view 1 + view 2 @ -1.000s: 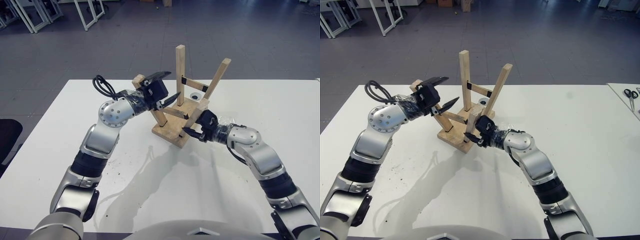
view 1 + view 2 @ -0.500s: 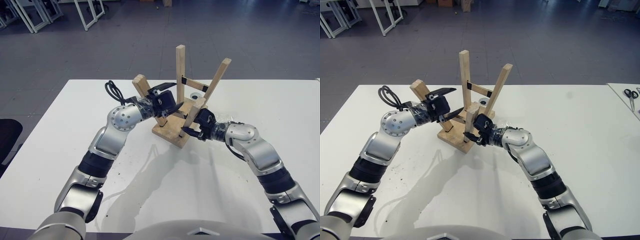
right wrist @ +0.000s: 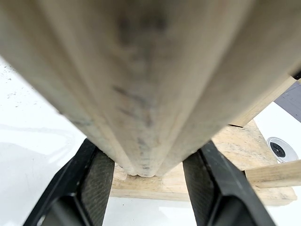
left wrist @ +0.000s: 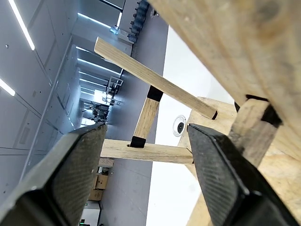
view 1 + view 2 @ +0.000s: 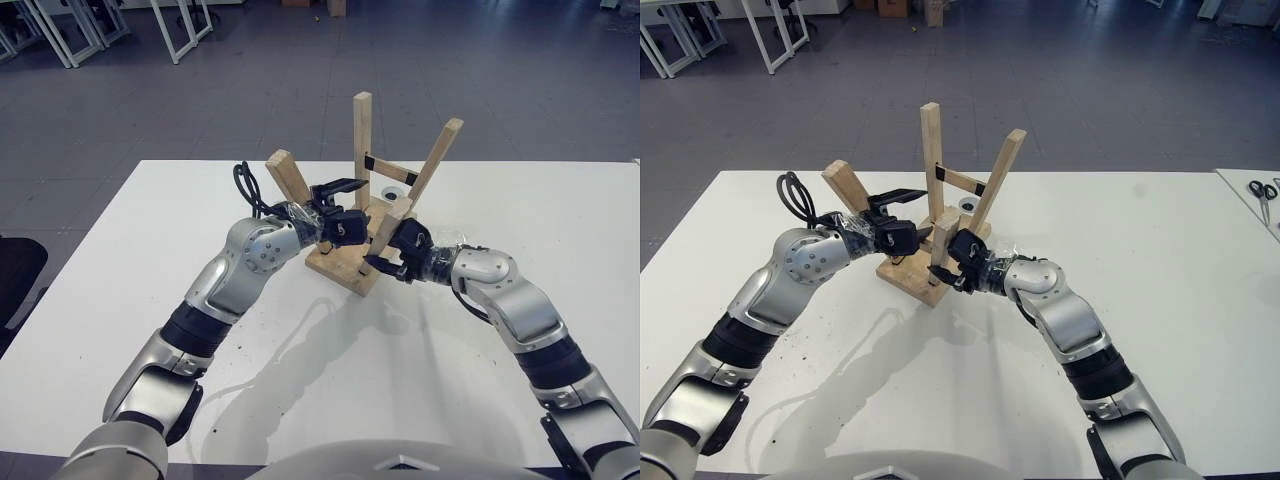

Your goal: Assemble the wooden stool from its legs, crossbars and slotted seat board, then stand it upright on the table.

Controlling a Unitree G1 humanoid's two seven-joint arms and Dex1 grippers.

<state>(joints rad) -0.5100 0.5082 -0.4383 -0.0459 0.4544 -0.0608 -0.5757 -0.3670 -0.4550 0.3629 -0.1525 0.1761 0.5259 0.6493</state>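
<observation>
At frame centre we see our right end effector [image 5: 383, 252] clamping a pale wooden stool leg [image 5: 398, 214]; our left end effector [image 5: 345, 204] gapes wide, empty, just left.

We reckon this is a robotics lab or a big open workshop hall. Our white table [image 5: 120, 300] has a round cable port [image 5: 391, 192] set in its top, office-desk style. Beyond the table there's a wide stretch of bare grey floor [image 5: 250, 80]. White metal frames [image 5: 180, 25] stand past its far left corner, with cardboard boxes [image 5: 892, 8] further back. Just to its right sits a second white table [image 5: 1240, 195] with scissors [image 5: 1261, 189] on it. Long strip lights [image 4: 21, 23] run overhead.
</observation>
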